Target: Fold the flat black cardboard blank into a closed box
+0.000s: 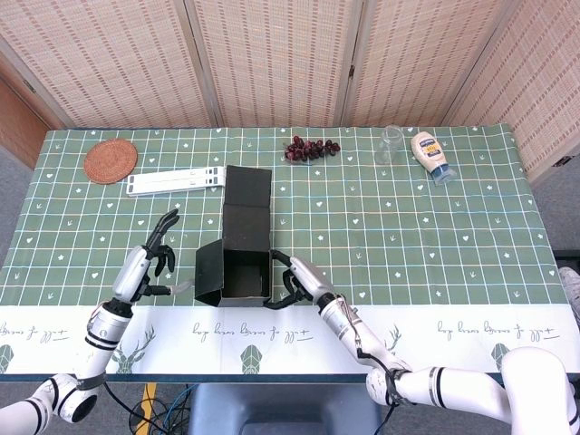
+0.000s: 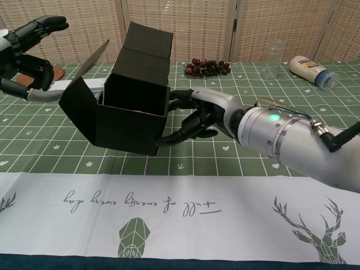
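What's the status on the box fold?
Right hand braces box side. Left hand open beside raised left flap. Top still open, rear lid up. Nothing obstructing.

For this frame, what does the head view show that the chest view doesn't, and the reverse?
Only the head view shows the open inside of the black box from above, and the white folding stand in full.

Only the chest view shows the box's outer front wall.

Both show the right hand against the box's right side, the left hand with fingers spread left of the box, the grapes, the clear glass and the mayonnaise bottle.
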Robot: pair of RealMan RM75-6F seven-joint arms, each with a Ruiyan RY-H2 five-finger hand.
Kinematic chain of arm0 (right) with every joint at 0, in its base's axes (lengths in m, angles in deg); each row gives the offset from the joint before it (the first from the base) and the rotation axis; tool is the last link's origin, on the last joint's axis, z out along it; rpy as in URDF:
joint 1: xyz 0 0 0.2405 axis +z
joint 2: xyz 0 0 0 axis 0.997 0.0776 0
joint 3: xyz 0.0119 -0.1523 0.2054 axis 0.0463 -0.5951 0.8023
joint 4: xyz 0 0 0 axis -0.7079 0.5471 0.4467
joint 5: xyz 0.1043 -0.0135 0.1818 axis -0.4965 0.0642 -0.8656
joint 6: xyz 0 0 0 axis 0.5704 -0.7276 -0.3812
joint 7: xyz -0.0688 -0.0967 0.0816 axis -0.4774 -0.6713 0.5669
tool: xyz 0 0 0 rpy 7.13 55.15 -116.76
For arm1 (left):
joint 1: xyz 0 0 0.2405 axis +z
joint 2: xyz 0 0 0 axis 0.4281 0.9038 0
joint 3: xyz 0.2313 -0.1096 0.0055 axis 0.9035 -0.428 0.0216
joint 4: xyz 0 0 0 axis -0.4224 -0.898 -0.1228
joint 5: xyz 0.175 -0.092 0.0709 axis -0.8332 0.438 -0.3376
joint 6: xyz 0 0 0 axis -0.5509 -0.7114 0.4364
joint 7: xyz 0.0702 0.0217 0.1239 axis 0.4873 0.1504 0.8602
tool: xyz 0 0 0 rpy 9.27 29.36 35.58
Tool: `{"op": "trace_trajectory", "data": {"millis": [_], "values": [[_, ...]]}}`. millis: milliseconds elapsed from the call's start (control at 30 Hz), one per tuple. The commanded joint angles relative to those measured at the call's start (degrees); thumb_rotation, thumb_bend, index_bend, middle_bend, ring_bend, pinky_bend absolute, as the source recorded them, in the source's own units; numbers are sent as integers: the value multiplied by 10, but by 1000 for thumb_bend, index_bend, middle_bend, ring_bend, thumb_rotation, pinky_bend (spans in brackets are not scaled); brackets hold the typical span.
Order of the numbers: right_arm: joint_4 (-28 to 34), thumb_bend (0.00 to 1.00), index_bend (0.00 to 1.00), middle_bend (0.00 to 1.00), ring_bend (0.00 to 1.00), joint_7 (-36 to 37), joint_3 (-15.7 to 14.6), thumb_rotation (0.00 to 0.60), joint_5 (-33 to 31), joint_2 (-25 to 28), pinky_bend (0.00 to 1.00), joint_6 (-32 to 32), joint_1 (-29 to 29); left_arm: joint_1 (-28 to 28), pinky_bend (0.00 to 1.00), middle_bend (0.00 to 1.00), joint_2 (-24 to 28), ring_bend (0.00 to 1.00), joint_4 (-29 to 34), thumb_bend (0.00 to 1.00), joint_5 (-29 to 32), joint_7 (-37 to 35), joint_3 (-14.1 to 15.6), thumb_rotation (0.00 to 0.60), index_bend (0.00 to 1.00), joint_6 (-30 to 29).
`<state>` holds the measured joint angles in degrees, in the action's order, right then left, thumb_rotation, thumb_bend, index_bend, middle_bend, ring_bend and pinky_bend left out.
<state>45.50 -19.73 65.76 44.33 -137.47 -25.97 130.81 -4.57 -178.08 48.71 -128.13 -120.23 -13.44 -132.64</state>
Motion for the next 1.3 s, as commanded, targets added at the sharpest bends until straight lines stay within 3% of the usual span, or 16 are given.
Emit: {"op": "trace_trajectory", "data": {"millis": [33, 400, 500, 633, 867, 1300], "values": [[0, 329, 270, 402, 797, -15, -1, 600, -14, -3, 1000, -2, 4, -1, 821, 0, -11, 670, -12, 154, -10, 5, 7, 600, 11, -7], [1, 329, 270, 403, 797, -59, -2, 600, -59, -7, 1000, -9, 13, -27, 821, 10, -69, 675, -109, 154, -53, 17, 34, 600, 163, -14], [0, 330, 270, 403, 798, -70, -2, 600, -69, -7, 1000, -11, 16, -35, 821, 56, -93, 623, -158, 154, -66, 16, 39, 600, 221, -29], [-4, 329, 270, 403, 798, -82, -4, 600, -80, -7, 1000, -15, 20, -45, 821, 128, -120, 642, -209, 154, -76, 8, 46, 600, 282, -39], [-11, 329, 270, 403, 797, -106, -6, 600, -103, -5, 1000, -22, 29, -59, 821, 192, -165, 661, -296, 154, -89, -19, 61, 600, 328, -57], [-21, 339, 270, 403, 797, -131, -15, 600, -128, -4, 1000, -36, 40, -72, 821, 248, -205, 678, -399, 153, -98, -22, 89, 600, 389, -75]]}}
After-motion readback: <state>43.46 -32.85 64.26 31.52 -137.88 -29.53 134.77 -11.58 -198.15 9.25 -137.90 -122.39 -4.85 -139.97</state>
